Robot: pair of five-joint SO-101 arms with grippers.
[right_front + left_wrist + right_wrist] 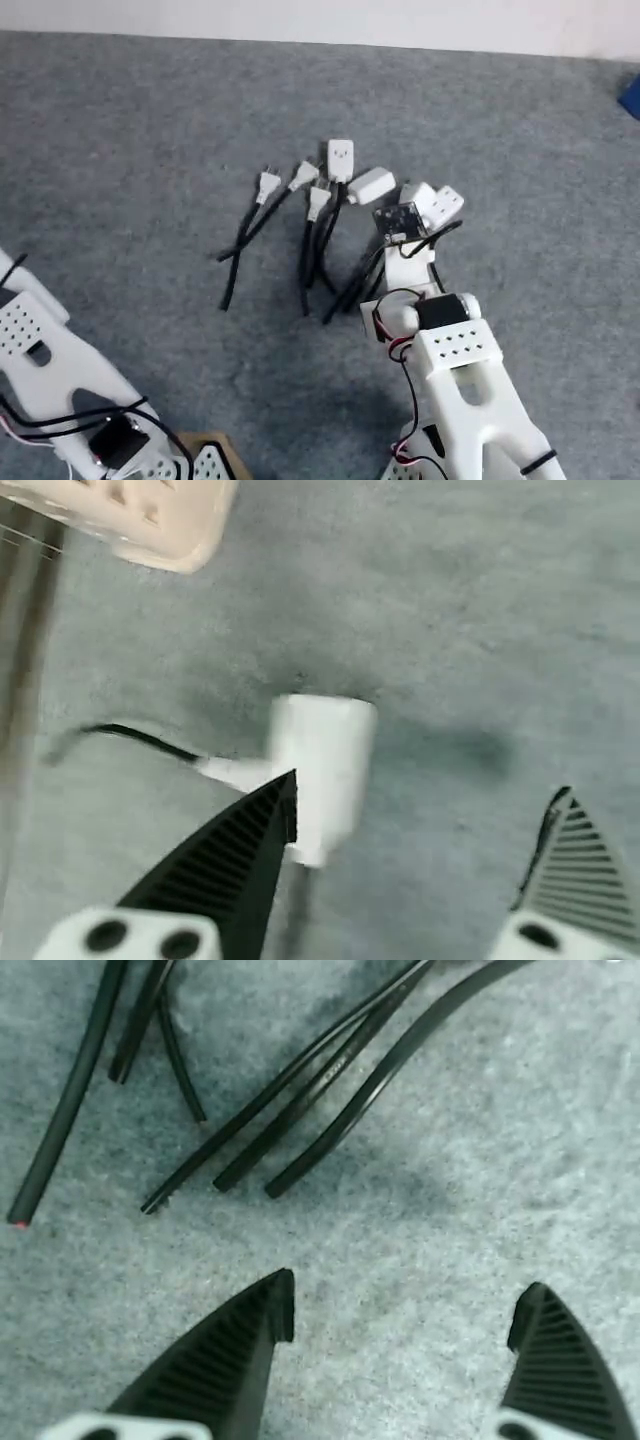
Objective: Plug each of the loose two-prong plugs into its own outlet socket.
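In the high view, three white two-prong plugs lie on grey carpet, their black cables trailing toward me. Several white outlet sockets lie just right of them. An arm stretches over the cables, its tip at the sockets. My left gripper is open, low over a white outlet block that lies against one finger. My right gripper is open above bare carpet, short of several black cable ends.
The other arm reaches out of view past the left edge. A cardboard piece lies beside it. A blue object sits at the right edge. A cream slotted piece lies beyond the left gripper.
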